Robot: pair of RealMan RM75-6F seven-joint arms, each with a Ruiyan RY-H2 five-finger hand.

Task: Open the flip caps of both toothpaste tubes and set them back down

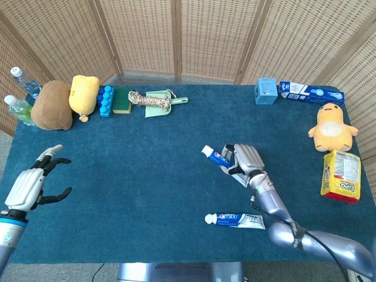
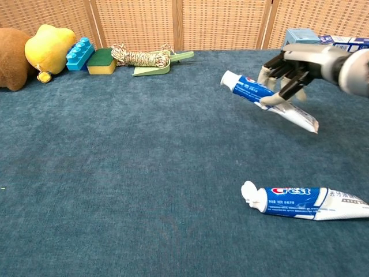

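Observation:
My right hand (image 1: 247,161) (image 2: 291,70) grips a blue and white toothpaste tube (image 1: 218,157) (image 2: 253,90) by its middle and holds it above the carpet, white cap pointing left, crimped end tilted down. A second toothpaste tube (image 1: 235,220) (image 2: 302,201) lies flat near the table's front edge, its white flip cap (image 2: 252,194) standing open at the left end. My left hand (image 1: 32,185) hovers at the far left, fingers spread, holding nothing; the chest view does not show it.
Along the back edge sit a brown plush (image 1: 51,104), yellow plush (image 1: 83,94), blue block (image 1: 105,100), sponge (image 1: 122,100), rope (image 1: 148,100) on a green scoop, blue box (image 1: 266,91) and toothbrush pack (image 1: 309,92). A yellow duck (image 1: 332,127) and snack bag (image 1: 341,175) stand at right.

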